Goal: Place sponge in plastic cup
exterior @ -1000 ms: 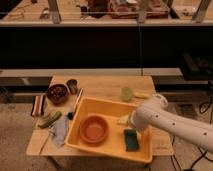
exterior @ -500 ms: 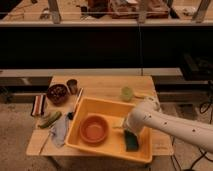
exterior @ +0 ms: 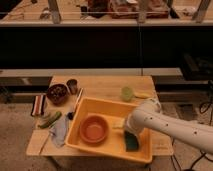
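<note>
- On the wooden surface (exterior: 107,86): a yellow tub (exterior: 102,106) across the middle, with smaller things behind it and at its left.
- Inside the tub, toward its left: an orange-brown bowl (exterior: 94,128), upright.
- Inside the tub, at the near right corner: the sponge (exterior: 131,141), teal-green, flat on the tub floor, apart from the bowl.
- Reaching in from the lower right of the view: a white arm (exterior: 170,127), bent over the tub's right rim.
- At the arm's end: the gripper (exterior: 121,126), low inside the tub, between the bowl and the sponge, just above and left of the sponge.
- Jaws apart, clamped on nothing; contact with the sponge not possible to tell.
- Behind the tub, on bare wood: the plastic cup (exterior: 127,93), pale yellow-green, upright, outside the tub and apart from the sponge.
- Just right of the cup: a small yellow item (exterior: 143,95), lying flat.
- At the back left: a dark bowl (exterior: 56,93) with a small dark metal cup (exterior: 72,85) just beside it.
- At the left edge: a striped item (exterior: 38,104).
- Near the front left: a green item (exterior: 50,120) beside a pale blue-grey cloth (exterior: 60,132), the cloth against the tub's left wall.
</note>
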Controlling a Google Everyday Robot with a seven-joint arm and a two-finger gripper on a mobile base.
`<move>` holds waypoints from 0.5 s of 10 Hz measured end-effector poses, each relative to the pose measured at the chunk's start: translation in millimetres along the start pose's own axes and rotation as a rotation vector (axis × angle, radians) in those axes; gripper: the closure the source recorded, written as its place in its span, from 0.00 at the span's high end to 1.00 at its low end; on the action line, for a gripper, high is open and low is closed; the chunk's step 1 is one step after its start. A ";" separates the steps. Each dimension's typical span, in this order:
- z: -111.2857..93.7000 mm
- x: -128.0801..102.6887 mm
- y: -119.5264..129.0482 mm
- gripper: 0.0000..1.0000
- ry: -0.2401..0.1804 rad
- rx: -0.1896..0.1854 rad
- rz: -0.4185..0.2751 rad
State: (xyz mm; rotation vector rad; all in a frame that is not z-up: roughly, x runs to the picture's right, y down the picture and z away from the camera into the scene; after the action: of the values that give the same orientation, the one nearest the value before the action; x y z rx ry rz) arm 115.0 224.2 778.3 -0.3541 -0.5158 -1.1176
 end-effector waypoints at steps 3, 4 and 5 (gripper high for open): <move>0.6 -0.4 0.0 0.80 0.003 0.010 -0.004; 1.3 -0.5 -0.1 0.77 0.003 0.012 -0.005; 2.4 -0.7 0.2 0.66 0.001 0.015 -0.007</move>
State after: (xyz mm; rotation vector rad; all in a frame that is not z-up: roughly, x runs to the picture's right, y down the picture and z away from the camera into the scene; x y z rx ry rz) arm 114.5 226.0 779.9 -0.3390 -0.5249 -1.1197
